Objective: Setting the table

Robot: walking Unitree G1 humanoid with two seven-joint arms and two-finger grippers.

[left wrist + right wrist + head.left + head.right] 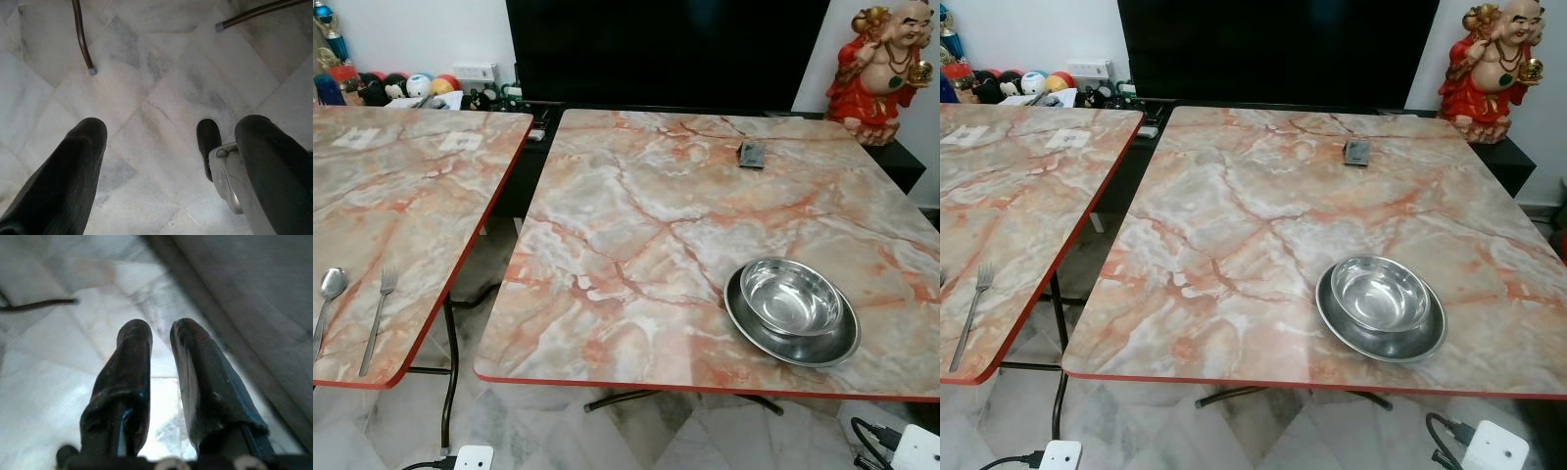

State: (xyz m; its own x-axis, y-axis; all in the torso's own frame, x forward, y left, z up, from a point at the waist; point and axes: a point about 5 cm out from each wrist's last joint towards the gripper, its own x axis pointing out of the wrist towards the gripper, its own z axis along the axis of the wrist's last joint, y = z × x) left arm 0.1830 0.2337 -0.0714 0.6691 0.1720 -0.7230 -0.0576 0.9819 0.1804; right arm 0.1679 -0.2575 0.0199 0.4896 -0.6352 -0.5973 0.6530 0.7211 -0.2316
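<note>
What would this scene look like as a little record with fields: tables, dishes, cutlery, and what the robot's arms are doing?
Tables: two marble-patterned tables, right table, left table
Dishes: steel bowl sitting in a steel plate, near the right table's front edge
Cutlery: spoon and fork side by side on the left table
Left pincer: open, hanging over the floor
Right pincer: nearly closed, empty, hanging low
</note>
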